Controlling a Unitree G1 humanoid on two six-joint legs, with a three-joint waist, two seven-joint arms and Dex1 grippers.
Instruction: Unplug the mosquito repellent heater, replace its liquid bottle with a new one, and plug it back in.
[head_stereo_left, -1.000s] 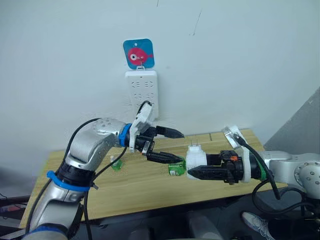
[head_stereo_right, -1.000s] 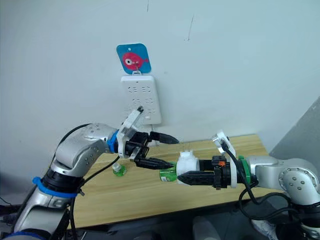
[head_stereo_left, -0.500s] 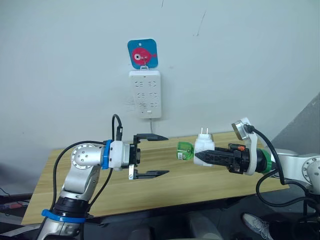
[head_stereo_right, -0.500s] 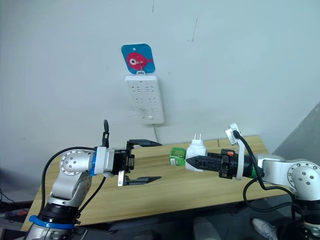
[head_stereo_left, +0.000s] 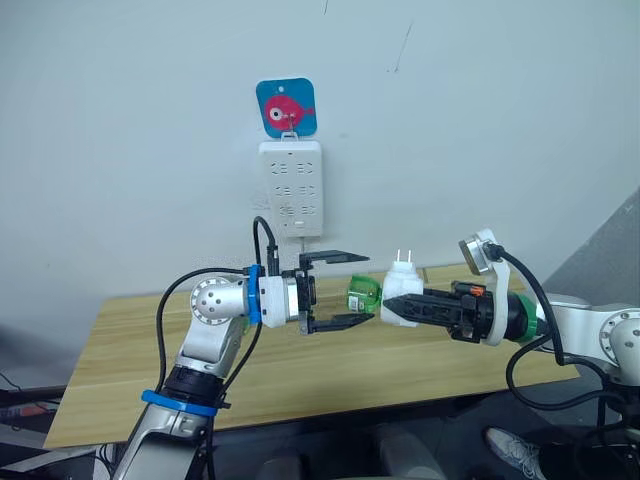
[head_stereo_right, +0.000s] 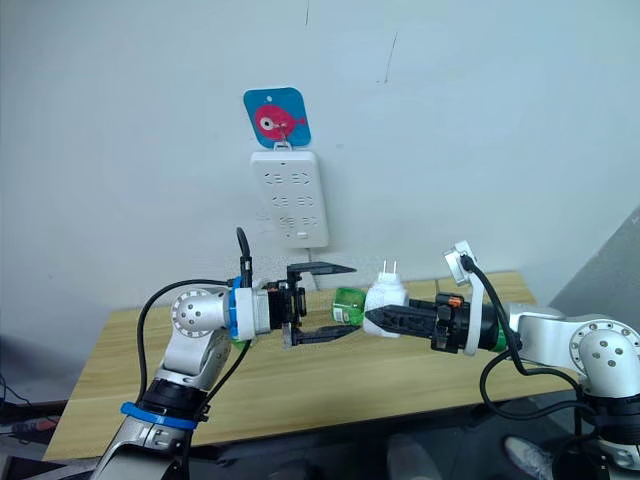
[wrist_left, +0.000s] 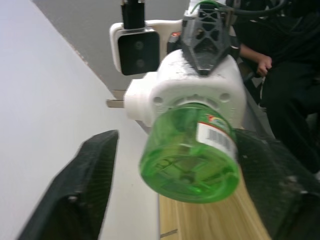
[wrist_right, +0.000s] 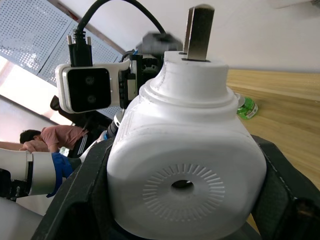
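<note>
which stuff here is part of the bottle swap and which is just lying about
Job:
- small white rounded plastic heater, in right gripper
- green liquid bottle, between open left gripper fingers
- white wall power strip

Lying about:
- fish sticker
- wooden table

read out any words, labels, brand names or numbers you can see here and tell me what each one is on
No text reads clearly.
Green bottle: a white label with a barcode and a bit of logo, too blurred to read.
Blue sticker on the wall: a red fish picture, no words.
Power strip: no legible markings.
Mosquito repellent heater: no print, only a vent hole.
</note>
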